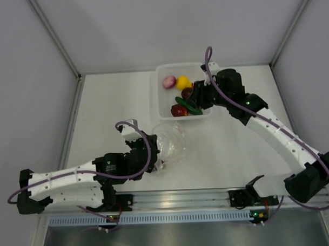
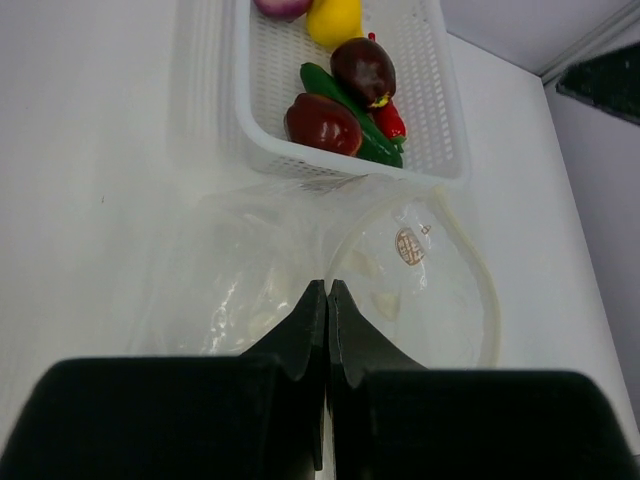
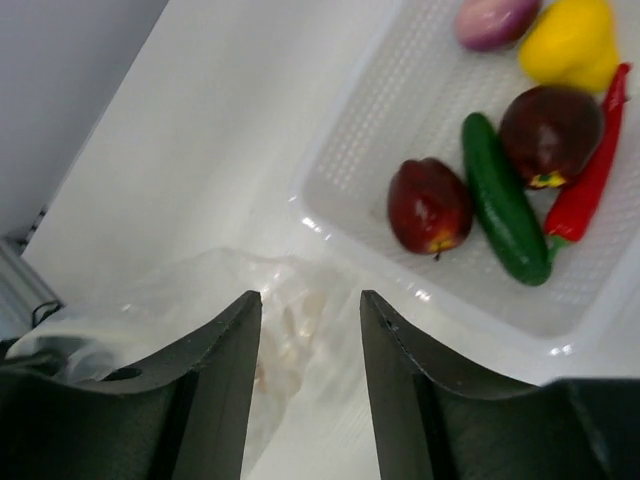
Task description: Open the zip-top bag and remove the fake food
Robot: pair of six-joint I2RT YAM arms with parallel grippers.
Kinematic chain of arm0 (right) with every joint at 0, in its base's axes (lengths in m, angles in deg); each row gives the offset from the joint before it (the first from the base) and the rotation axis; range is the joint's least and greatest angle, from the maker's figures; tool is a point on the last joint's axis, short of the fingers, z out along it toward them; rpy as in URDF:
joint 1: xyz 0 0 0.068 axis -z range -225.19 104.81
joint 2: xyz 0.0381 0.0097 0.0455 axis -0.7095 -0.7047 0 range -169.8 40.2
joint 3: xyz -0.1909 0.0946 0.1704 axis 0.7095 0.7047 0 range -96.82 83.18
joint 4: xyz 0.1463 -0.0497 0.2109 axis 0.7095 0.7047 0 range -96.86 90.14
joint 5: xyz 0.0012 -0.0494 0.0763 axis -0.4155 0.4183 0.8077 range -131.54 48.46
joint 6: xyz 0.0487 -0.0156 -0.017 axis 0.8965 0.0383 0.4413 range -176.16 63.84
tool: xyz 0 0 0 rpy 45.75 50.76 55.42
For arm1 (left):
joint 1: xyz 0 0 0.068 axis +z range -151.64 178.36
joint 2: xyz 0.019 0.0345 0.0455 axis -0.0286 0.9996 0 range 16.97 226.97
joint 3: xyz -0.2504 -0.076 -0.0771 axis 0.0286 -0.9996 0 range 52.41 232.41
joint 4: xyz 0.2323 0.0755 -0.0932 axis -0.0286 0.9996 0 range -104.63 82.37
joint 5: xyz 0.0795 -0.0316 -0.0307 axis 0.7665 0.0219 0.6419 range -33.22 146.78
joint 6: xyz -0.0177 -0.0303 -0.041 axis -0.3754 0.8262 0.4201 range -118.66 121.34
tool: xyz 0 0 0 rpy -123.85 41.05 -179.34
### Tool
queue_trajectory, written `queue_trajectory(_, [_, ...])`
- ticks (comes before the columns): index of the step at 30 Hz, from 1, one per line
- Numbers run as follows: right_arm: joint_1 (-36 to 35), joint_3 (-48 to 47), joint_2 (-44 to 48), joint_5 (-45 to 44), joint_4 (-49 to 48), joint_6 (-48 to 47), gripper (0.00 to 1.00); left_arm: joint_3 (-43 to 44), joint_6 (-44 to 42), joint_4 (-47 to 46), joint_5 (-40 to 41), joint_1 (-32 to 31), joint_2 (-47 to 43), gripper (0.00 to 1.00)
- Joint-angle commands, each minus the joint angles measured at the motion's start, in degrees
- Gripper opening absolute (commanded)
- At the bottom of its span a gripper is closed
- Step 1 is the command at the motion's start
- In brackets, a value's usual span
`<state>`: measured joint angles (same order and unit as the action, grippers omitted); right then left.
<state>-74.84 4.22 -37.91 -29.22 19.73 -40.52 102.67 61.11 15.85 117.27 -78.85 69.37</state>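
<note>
While the left gripper pinches the zip-top bag, the fake food sits in the basket!
We see the left fingers pressed tight together on the bag's near edge, its mouth gaping toward the basket just beside it. Over the basket's right side hangs the right gripper, jaws spread and holding nothing. Inside we count a pink onion, yellow pear, two dark red fruits, a green cucumber and a red chili, all outside the bag on the white table.

Left fingers together, right fingers apart
</note>
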Motion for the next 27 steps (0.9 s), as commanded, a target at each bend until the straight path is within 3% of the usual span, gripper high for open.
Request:
queue_trajectory(1, [-6.2,4.7,7.2,-0.4,0.9,4.4,0.44,2.9,4.6,-0.9,2.4,0.2,1.7,0.0])
queue_trajectory(8, [-18.8,11.1,15.1,-11.2,0.3,12.6,0.26,7.0,9.0,-0.9,4.2,0.3,6.9,0.0])
queue_trajectory(11, [-23.1,15.8,15.8,-16.0,-4.8,18.7,0.2,8.1,12.0,-1.0,4.4,0.3,8.6,0.0])
queue_trajectory(17, [-26.5,19.8,11.3,-20.7,-10.1,25.1,0.18,7.0,23.6,-1.2,3.9,0.3,9.4,0.0])
queue_trajectory(27, [-28.9,15.3,2.0,-26.4,-7.1,28.0,0.15,4.2,39.8,-1.3,4.6,0.1,13.8,0.0])
